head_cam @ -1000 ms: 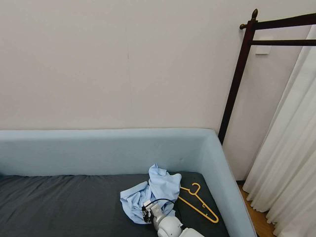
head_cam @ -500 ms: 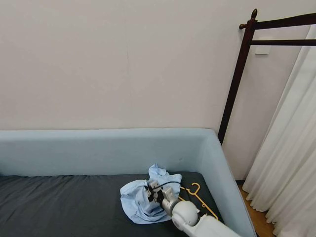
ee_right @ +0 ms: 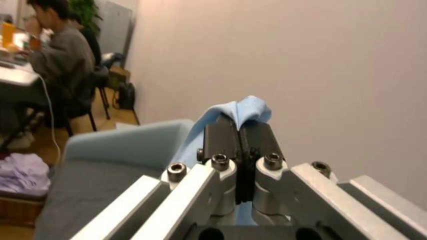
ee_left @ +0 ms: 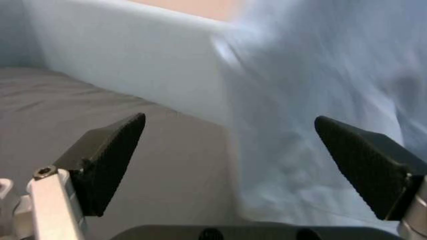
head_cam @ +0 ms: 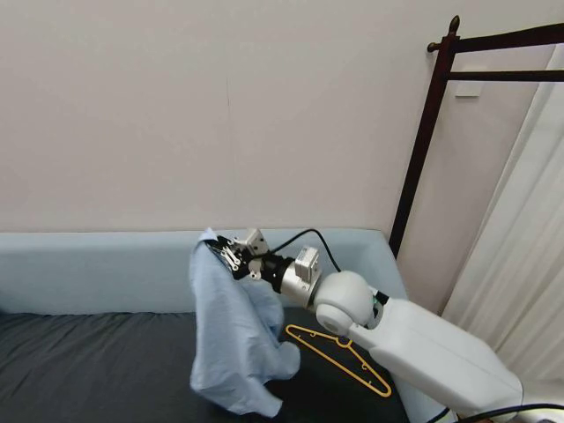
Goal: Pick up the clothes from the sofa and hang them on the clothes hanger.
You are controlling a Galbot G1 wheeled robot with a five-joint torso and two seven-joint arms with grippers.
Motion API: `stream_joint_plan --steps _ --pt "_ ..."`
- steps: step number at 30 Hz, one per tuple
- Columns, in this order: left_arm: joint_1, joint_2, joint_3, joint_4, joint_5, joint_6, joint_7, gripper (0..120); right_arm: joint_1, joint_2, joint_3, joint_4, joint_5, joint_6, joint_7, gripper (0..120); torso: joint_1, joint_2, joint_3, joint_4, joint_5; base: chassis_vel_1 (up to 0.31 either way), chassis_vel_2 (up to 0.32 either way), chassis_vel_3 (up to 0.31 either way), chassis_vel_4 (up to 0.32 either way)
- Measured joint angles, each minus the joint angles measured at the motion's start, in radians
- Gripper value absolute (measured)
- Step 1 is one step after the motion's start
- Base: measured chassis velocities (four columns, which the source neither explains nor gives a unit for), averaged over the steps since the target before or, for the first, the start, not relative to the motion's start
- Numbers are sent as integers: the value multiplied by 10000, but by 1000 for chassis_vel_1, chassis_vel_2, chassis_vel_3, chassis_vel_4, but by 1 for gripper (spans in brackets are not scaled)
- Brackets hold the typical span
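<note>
Lifted off sofa [head_cam: 106,264]; shirt [head_cam: 231,339] hangs from right gripper [head_cam: 226,256]

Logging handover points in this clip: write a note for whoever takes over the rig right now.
Right claw: shut on the light blue fabric shirt, holding it up in front of the backrest of the pale blue sofa.
Left claw: open, empty, facing the hanging shirt.
Thin yellow hanger: flat on the dark grey seat cushion, beside the shirt.
Dark wooden clothes rack: stands right of the sofa.
Done: shirt grasped and off the seat.
Left: get it onto the hanger.
</note>
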Motion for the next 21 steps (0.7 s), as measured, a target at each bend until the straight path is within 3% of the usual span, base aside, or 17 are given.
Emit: stream_joint_plan --steps 7,14,17,21 --pt "183 -182 -41 -49 29 -93 -63 100 236 282 284 -719 160 411 -188 0 0 0 -1 3 9 0 0 0 0" --pt "298 -207 -46 -31 84 -49 -23 100 -2646 -279 1442 -2892 -1219 1499 -980 0 1 0 1 -7 9 0 0 0 0" --pt "266 -107 0 19 154 -19 84 100 -4072 -98 2011 -4408 -2079 1999 -1211 0 1 -1 1 0 0 0 0 0 0" --pt "248 73 54 14 208 -19 186 100 -4997 147 2443 -5856 -2713 2347 -1339 0 1 0 0 0 -17 0 0 0 0"
